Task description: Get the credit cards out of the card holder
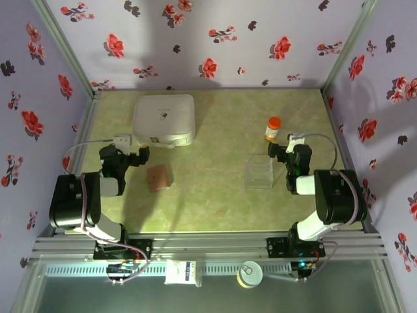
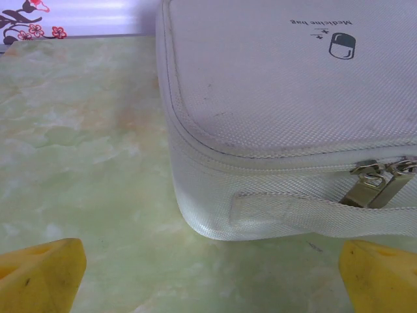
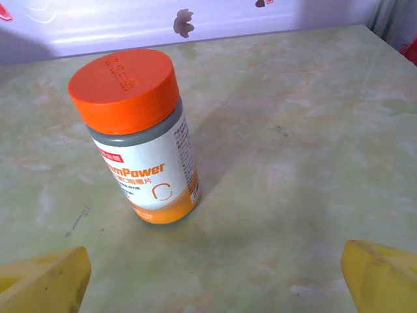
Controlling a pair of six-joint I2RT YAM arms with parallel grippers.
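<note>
I read both sets of jaws as fully spread and empty: the left gripper (image 2: 208, 283) faces the white medicine bag (image 2: 293, 117), and the right gripper (image 3: 208, 283) faces the orange-capped bottle (image 3: 140, 140). The card holder (image 1: 158, 177) lies on the table (image 1: 215, 195) near the left gripper, not touching it. It appears folded shut, though the overhead view is too coarse to confirm.
</note>
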